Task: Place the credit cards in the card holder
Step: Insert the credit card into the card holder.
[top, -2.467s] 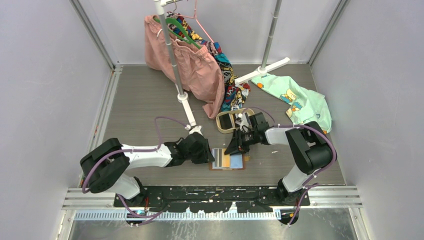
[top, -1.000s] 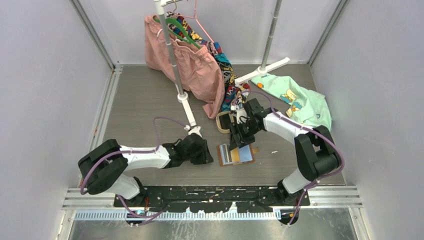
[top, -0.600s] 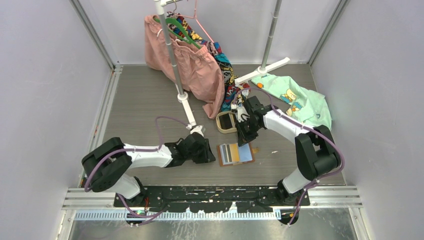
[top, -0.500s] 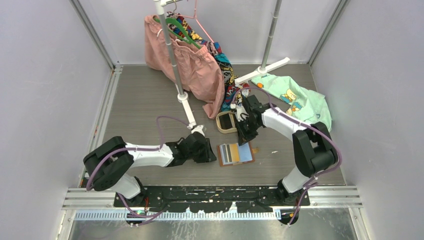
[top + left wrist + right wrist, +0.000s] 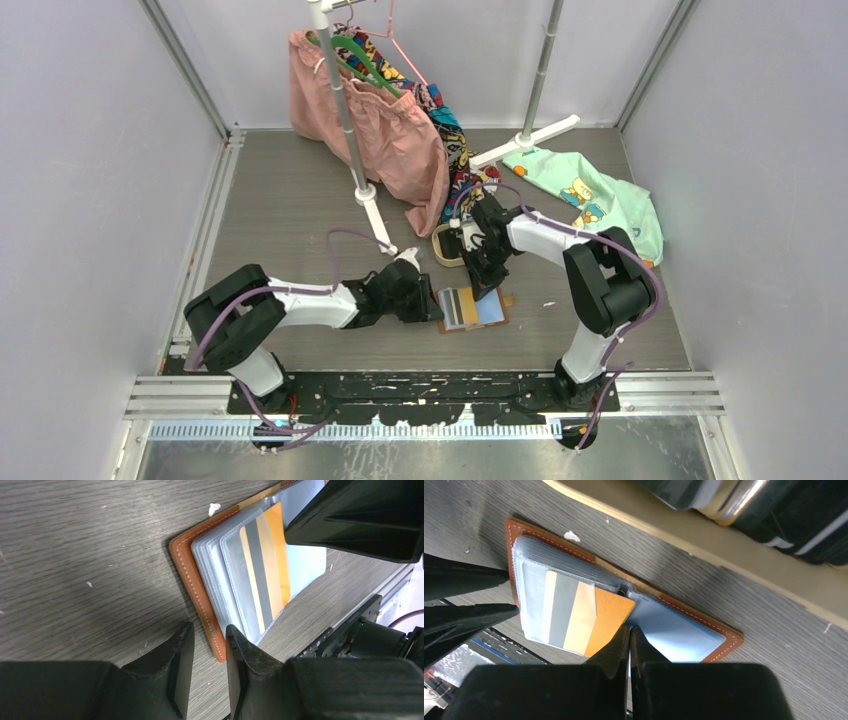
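Observation:
The tan leather card holder (image 5: 470, 310) lies open on the floor, with grey and bluish pockets up. A yellow-orange credit card (image 5: 609, 615) sits partly inside a clear pocket (image 5: 270, 570). My right gripper (image 5: 629, 628) is shut, with its tips against that card's outer edge (image 5: 488, 290). My left gripper (image 5: 209, 627) is slightly open at the holder's left leather edge (image 5: 200, 600), which runs between its fingers (image 5: 436, 308). Several dark credit cards (image 5: 774, 515) lie in the oval beige tray (image 5: 704, 550) just behind the holder.
The tray's rim (image 5: 440, 248) shows beside my right arm. A white rack foot (image 5: 378, 225), a pink garment (image 5: 370, 120) and a patterned one hang behind. A mint shirt (image 5: 595, 200) lies at the back right. A metal rail (image 5: 430, 385) runs along the near edge.
My right gripper has moved slightly right and back, still at the holder's card. My left gripper has slid right up to the holder's left edge. The holder has turned slightly.

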